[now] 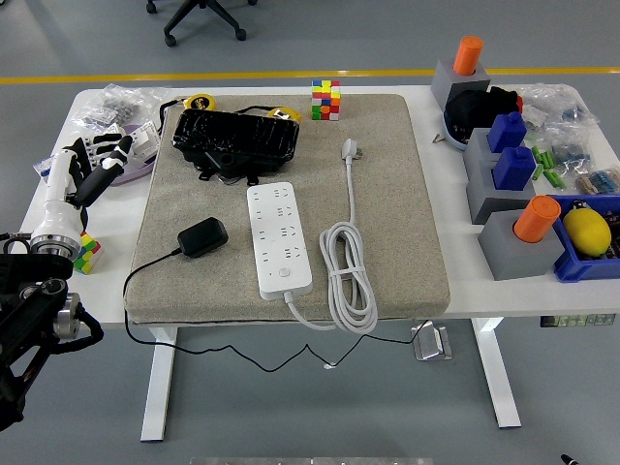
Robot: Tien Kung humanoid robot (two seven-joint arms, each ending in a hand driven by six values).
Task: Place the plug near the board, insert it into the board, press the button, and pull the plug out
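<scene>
So the white table [446, 291] carries a big beige mat [407, 194] that takes up most of the middle, and pretty much everything for the job sits on it. Lying lengthwise at the mat's centre is the white power strip [279, 237], with several rows of sockets on its face and 1 round button close to its near end. Its white cable [347, 276] comes out of that near end and loops into a loose coil just to the right, then runs straight up the mat to the white plug [350, 149], which lies flat near the far edge, prongs facing right.

The left hand [85, 167] hovers over the table's left edge, off the mat, well apart from the plug and from the strip. Its fingers [114, 155] are relaxed and slightly spread, holding nothing.

Left of the strip there's a black adapter [202, 237] with a thin black cord trailing off the mat's edge. Behind it sits a black wrapped bundle [232, 139]. A multicoloured cube puzzle [325, 98] is at the far edge, and a smaller one [87, 252] rests just beside the left forearm. Grey blocks [518, 247] with orange and blue pegs line the right side. No readable writing anywhere.
</scene>
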